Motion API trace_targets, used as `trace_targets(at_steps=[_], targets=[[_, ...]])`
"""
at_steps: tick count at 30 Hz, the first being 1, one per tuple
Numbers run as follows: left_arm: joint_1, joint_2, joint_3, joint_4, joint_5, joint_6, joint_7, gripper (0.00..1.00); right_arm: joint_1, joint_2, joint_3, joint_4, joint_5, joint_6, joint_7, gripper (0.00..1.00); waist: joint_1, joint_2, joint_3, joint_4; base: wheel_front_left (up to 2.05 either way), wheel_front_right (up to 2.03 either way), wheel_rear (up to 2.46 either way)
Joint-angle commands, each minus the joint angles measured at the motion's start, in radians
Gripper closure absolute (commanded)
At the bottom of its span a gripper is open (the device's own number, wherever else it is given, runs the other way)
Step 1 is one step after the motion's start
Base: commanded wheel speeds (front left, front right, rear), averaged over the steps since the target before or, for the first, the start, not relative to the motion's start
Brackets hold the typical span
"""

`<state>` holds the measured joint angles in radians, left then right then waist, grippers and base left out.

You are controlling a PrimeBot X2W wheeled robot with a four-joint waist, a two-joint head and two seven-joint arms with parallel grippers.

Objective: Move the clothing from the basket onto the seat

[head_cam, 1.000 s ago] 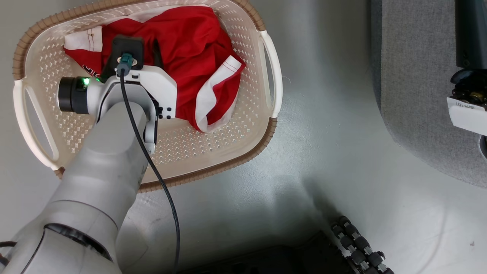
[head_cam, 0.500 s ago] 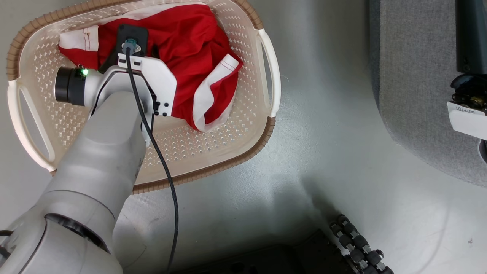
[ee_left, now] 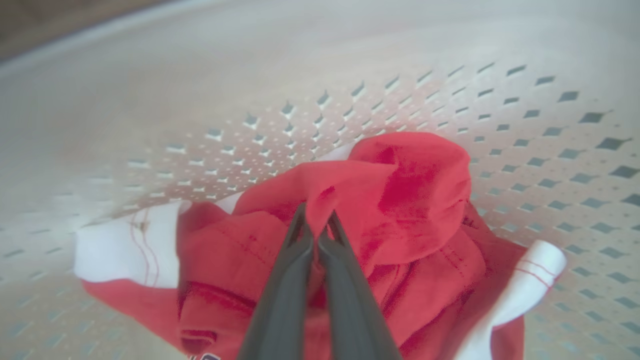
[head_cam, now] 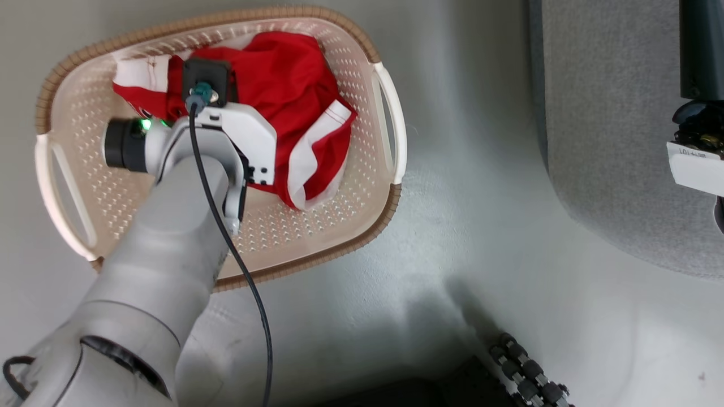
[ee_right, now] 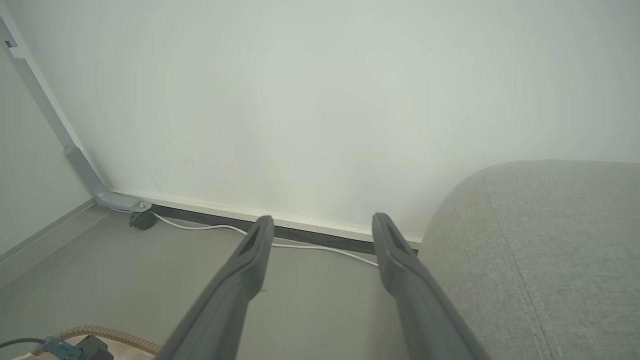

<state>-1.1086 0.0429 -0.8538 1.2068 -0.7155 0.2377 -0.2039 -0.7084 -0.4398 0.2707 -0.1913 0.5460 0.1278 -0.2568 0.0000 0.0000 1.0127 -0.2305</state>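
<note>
- Left wrist view: the left gripper [ee_left: 316, 221] is pinched together on a fold of the red clothing [ee_left: 420, 190] at centre frame, inside the basket [ee_left: 350, 100].
- Head view: the basket sits at upper left on the floor [head_cam: 481, 226], with the grey seat [head_cam: 611, 141] at upper right, well apart from it.
- Right wrist view: the right gripper [ee_right: 322, 225] has its fingers spread apart over the floor, with the seat at lower right.

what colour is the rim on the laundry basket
Brown: the rim is a ribbed band atop the cream-white basket. Best seen in the head view.
</note>
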Motion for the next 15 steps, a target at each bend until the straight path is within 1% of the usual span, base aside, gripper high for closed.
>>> trace_targets(at_steps=[1,7,11,15], targets=[[0.058,0.007,0.017,-0.041,-0.037,-0.009,-0.035,1.0,0.039,-0.02,0.009,0.005,-0.009,0.003,-0.005,0.0,0.0,0.0,-0.052,0.018,0.0,0.0,0.0],[0.123,0.007,-0.005,-0.126,-0.057,-0.003,-0.057,1.0,0.074,-0.036,0.018,0.057,-0.017,0.003,-0.005,0.0,0.0,0.0,-0.171,0.058,0.0,0.0,0.0],[0.184,0.007,0.023,-0.212,-0.029,0.015,-0.057,1.0,0.103,-0.043,0.028,0.092,-0.018,0.003,-0.005,0.0,0.0,0.0,-0.26,0.086,0.0,0.0,0.0],[0.261,0.007,0.065,-0.288,0.023,0.02,-0.058,1.0,0.14,-0.038,0.039,0.13,-0.023,0.003,-0.005,0.0,0.0,0.0,-0.351,0.112,0.0,0.0,0.0]])
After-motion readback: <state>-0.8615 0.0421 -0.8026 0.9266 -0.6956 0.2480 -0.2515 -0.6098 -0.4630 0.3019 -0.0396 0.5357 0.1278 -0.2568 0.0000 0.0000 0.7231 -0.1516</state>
